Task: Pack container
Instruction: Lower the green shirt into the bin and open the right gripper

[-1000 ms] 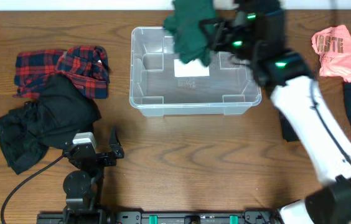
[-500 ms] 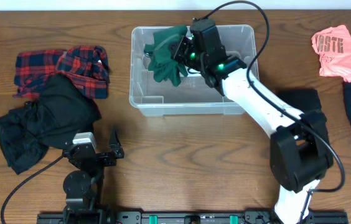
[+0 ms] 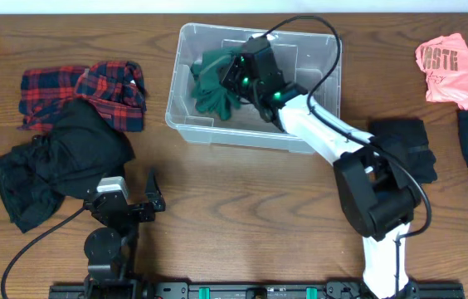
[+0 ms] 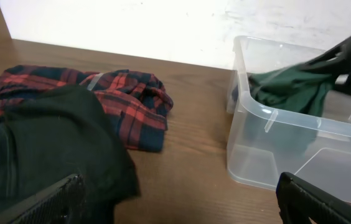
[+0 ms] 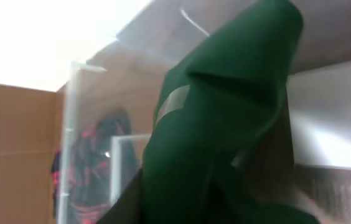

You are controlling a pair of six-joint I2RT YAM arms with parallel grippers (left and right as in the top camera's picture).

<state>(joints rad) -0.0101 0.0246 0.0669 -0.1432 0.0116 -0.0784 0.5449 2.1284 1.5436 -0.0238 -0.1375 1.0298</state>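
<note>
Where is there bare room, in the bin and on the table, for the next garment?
In the clear plastic rectangular container, the right half, beyond the bunched green garment, looks bare. On the wooden table, the front-centre strip below the container is free. Crowded: the left, under the red plaid shirt and black garment; the right edge, with the pink shirt.

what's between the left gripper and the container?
Only bare table. In the overhead view, nothing sits between the left gripper and the container. The black garment lies off to the side. The left wrist view agrees.
</note>
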